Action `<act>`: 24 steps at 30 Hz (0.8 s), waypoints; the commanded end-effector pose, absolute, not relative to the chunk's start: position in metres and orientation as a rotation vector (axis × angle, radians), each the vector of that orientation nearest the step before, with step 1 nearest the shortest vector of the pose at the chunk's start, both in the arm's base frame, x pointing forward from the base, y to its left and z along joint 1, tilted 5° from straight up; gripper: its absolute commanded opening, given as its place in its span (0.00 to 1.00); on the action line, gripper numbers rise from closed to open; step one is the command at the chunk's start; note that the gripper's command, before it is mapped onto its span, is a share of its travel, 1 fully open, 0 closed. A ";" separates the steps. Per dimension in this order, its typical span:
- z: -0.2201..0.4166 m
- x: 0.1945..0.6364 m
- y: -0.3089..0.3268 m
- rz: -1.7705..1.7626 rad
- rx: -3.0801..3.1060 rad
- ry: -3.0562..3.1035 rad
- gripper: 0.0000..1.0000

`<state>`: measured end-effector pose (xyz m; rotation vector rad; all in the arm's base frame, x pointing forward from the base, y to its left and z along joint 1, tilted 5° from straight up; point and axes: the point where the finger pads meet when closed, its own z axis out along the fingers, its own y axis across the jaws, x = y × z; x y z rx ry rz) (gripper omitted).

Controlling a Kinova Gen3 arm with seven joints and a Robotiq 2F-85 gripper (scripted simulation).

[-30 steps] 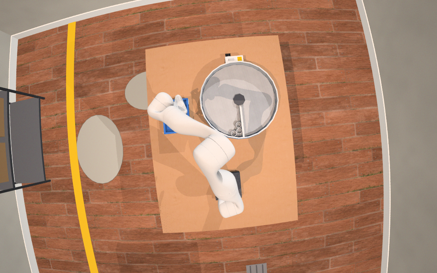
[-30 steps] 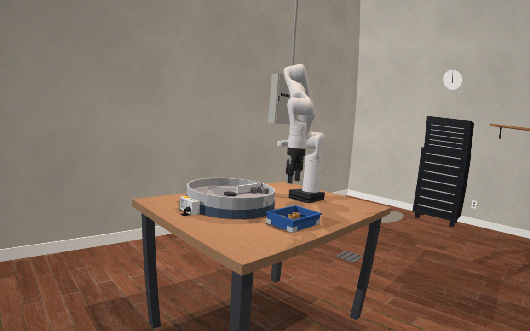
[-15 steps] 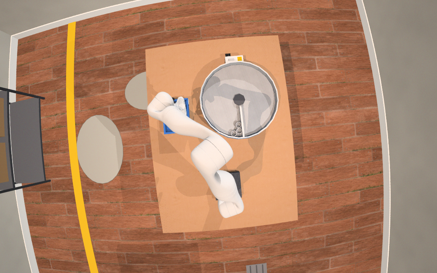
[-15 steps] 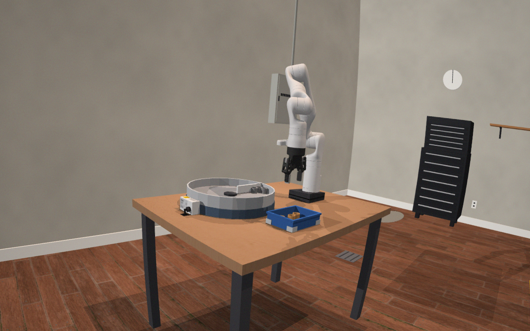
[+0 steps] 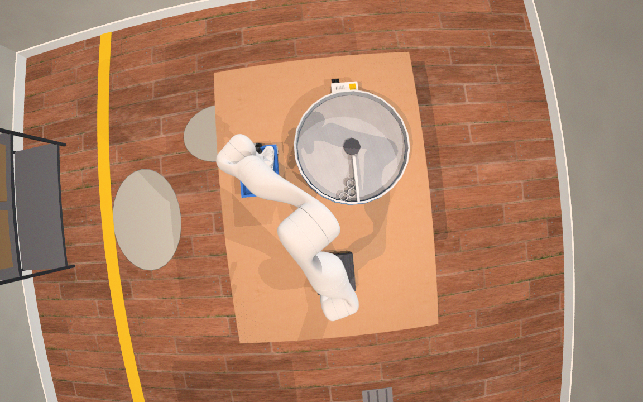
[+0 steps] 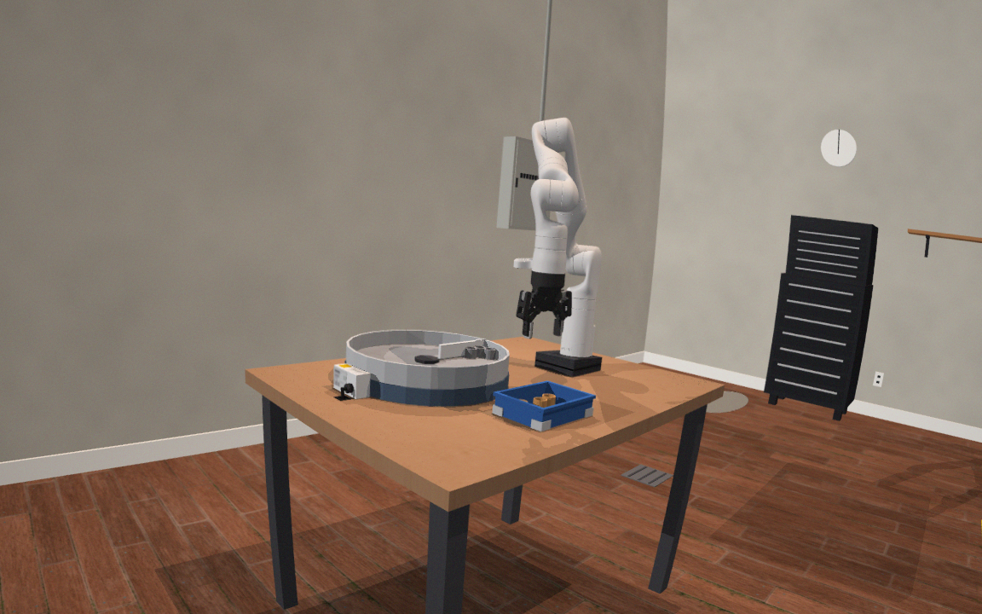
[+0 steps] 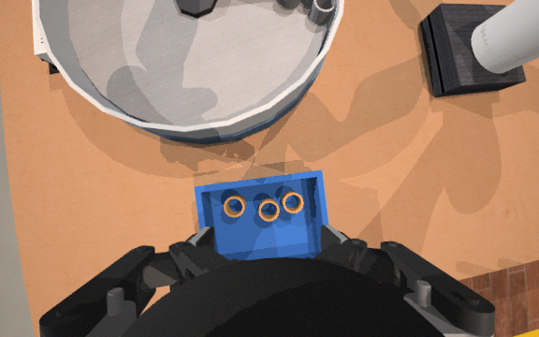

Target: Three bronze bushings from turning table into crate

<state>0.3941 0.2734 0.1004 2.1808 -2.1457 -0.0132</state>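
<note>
The blue crate [image 5: 248, 191] [image 6: 517, 413] [image 7: 260, 180] stands on the table beside the turning table. In the wrist view, three bronze bushings stand upright inside it: one [image 7: 234, 215] at the left, one [image 7: 269, 220] in the middle and one [image 7: 293, 212] at the right. The grey round turning table [image 5: 373, 117] [image 6: 433, 379] holds three grey bushings [image 6: 482, 351] near its rim, with no bronze one visible there. My gripper [image 6: 542, 332] [image 7: 268, 238] is open and empty, high above the crate. The arm hides part of the crate in the top view.
A thin white bar [image 5: 355, 175] [image 6: 460, 349] crosses the turning table from its dark hub [image 5: 351, 146] to the rim, beside the grey bushings. A white control box [image 5: 344, 86] [image 6: 351, 380] sits at its outer wall. The robot's black base [image 6: 567, 362] [image 7: 457, 61] stands on the table.
</note>
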 end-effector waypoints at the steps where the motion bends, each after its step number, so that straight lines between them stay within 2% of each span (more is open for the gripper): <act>1: 0.102 0.393 0.277 -0.010 2.190 -2.142 1.00; 24: 0.105 0.394 0.278 0.004 1.918 -2.389 1.00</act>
